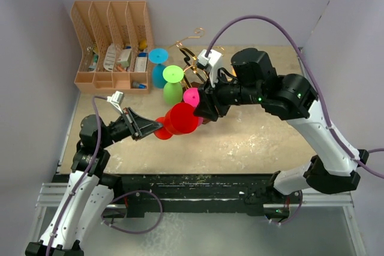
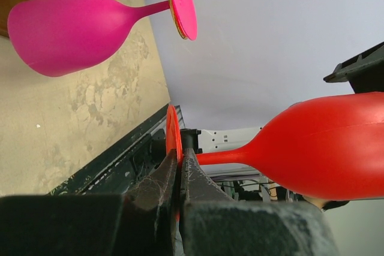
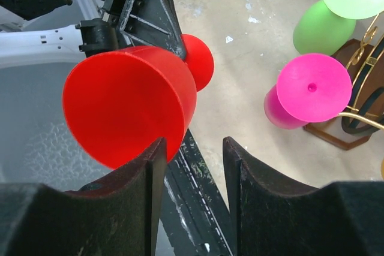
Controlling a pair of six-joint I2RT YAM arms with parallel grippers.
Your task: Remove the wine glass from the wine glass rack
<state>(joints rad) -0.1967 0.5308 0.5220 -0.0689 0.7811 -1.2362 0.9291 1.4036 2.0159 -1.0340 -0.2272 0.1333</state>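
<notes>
Plainly, the glossy red plastic wine glass [image 1: 179,119] was off the gold wire wine glass rack [image 3: 336,139] with its dark brown wooden base. It hung on its side in the air over the speckled beige table [image 1: 258,142], in front of the rack, with its open mouth turned toward the right arm. The left gripper [image 2: 180,163] was pressed together on the thin round foot, pinching the disc edge-on, and the slim stem ran out from there to the bowl. The right gripper [image 3: 195,148] stood spread, nothing between its dark moulded fingers. One finger sat just beside the bowl's wall; whether it touched could not be told.

The glass looked like a light, stiff, smooth moulding, unlikely to shatter but probably slippery. Held by the foot alone, the long bowl would likely tend to swing or twist. The stem just under the bowl, or the bowl's broad wall, seemed the steadier place to take hold. A magenta glass [image 3: 312,88] of the same shape hung bowl-down at the rack, with a lime green glass [image 3: 324,28] beyond it.
</notes>
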